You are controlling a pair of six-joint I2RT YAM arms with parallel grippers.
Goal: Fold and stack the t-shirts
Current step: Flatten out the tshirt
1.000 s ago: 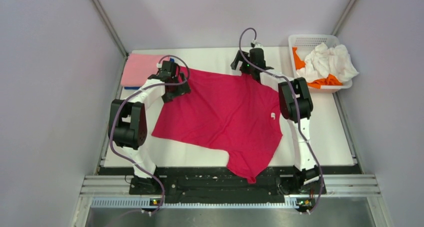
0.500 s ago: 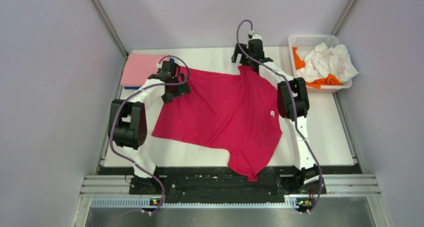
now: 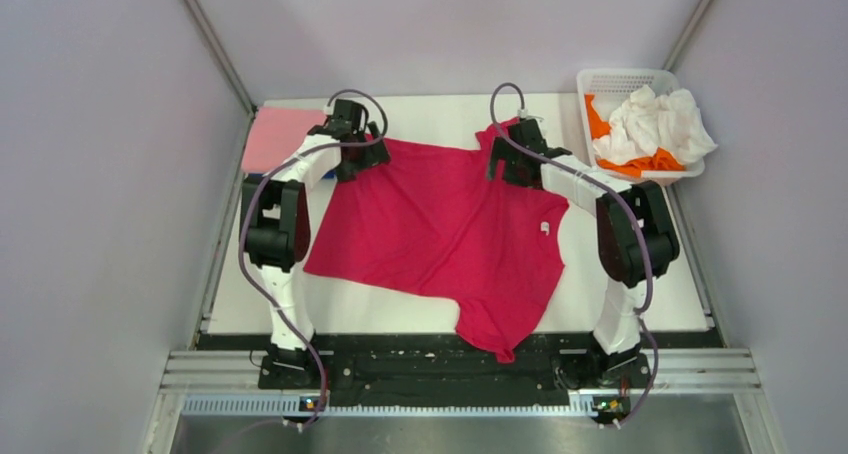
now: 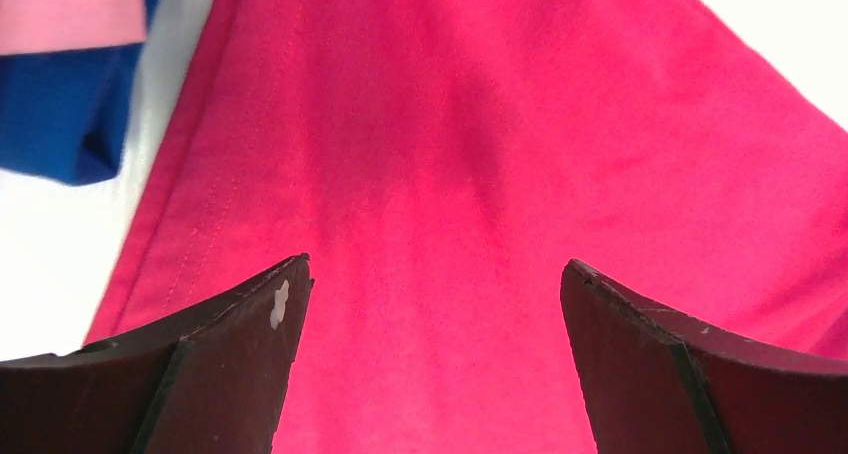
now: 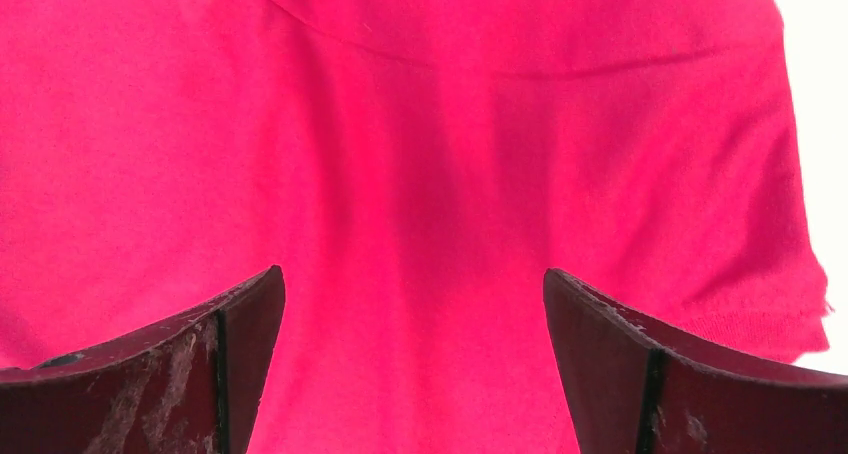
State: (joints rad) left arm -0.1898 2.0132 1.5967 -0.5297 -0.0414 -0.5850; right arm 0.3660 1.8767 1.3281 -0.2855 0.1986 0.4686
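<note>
Over the far edge of the spread crimson-red cloth t-shirt [image 3: 440,234], the left gripper [image 4: 435,264] and right gripper [image 5: 412,271] just shifted in, jaws gaping and empty, so the fold's not started.

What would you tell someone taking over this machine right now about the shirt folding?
Left gripper: open, over the red shirt, far left edge.
Right gripper: open, over its far right part.
The red shirt lies spread on the table, unfolded.
Pink shirt folded on a blue one, far left.
White shirt and orange shirt wait in the basket.
Left: fold red, then those.
</note>
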